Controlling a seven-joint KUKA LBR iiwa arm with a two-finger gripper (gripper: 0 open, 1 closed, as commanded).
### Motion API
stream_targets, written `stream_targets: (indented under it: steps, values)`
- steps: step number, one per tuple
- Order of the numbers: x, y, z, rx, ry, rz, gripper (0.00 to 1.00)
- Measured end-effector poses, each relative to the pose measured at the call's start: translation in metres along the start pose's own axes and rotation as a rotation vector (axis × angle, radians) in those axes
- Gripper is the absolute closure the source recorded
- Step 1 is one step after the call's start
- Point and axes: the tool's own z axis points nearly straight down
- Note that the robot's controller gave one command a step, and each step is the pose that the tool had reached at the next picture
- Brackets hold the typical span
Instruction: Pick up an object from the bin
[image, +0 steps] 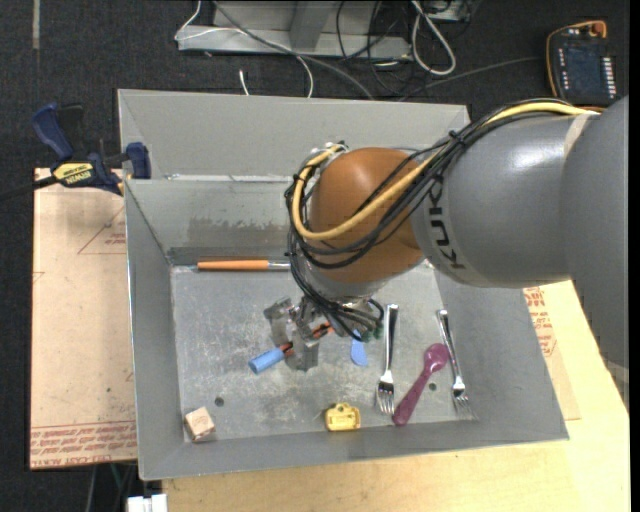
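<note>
Down low, the fingers (298, 350) sit over a thin rod-like thing with a blue end (265, 361); apart or together, I cannot tell.

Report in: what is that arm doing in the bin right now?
Gripper low at middle of bin, grip unclear. Blue end of a rod-like thing just left of it. Fork and purple spoon off right, clear.

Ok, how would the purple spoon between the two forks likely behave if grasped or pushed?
The purple spoon looks like thin plastic, so probably light and slightly bendy. It lies flat on the bin floor, so it would likely slide rather than roll. The fork close by its handle might get nudged.
</note>
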Motion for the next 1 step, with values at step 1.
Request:
stream_targets:
  steps: [1]
  values:
    - [-0.0009, 0.0004, -0.0147, 0.0, -0.003, 0.001, 1.0]
